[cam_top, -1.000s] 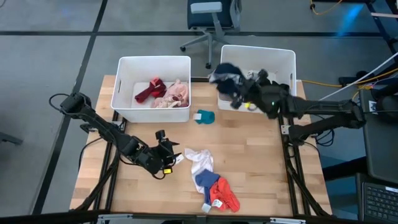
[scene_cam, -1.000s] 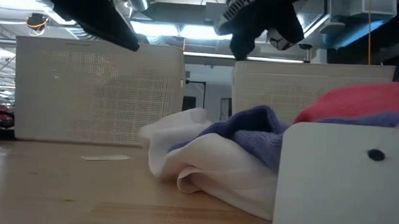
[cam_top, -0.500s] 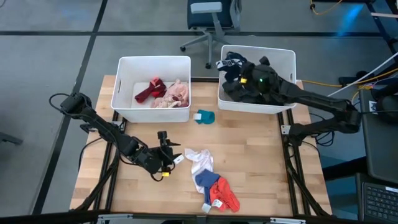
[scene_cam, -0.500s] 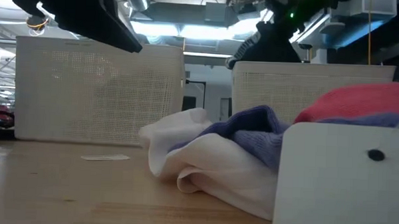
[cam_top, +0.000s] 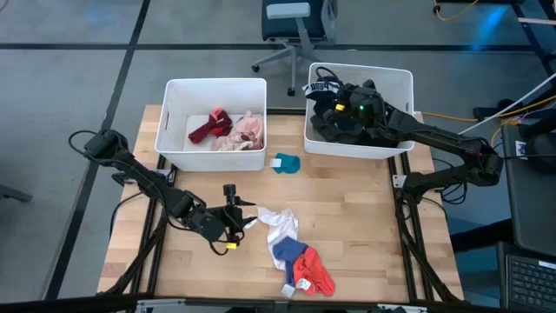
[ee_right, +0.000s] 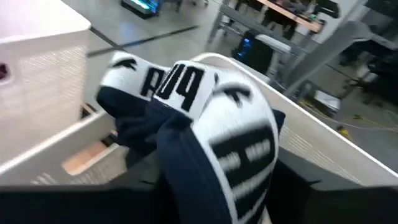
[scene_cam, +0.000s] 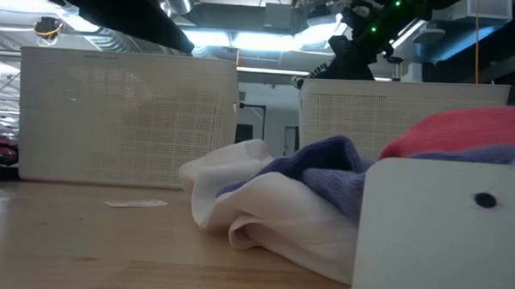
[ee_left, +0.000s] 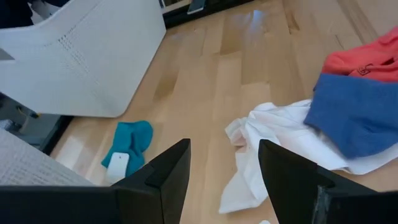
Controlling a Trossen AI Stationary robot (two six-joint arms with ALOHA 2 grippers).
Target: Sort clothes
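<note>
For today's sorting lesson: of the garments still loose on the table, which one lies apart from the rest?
The small teal garment, alone in front of the gap between the two bins. The white, blue and red ones overlap in one heap.

Only lettering: white band (ee_right: pixel 205 106) of dark garment (ee_right: pixel 186 162) in right wrist view, held over right bin (ee_right: pixel 323 155). Large dark block chars on white, garment crumpled, chars appear turned/inverted — 3–4 letters, not legible w/ certainty. Second stretch of same band shows dark bars, unreadable.

Small white tags: on teal garment (ee_left: pixel 127 146), on red garment (cam_top: pixel 303 283) — print too small to read.

Nothing legible elsewhere.
</note>
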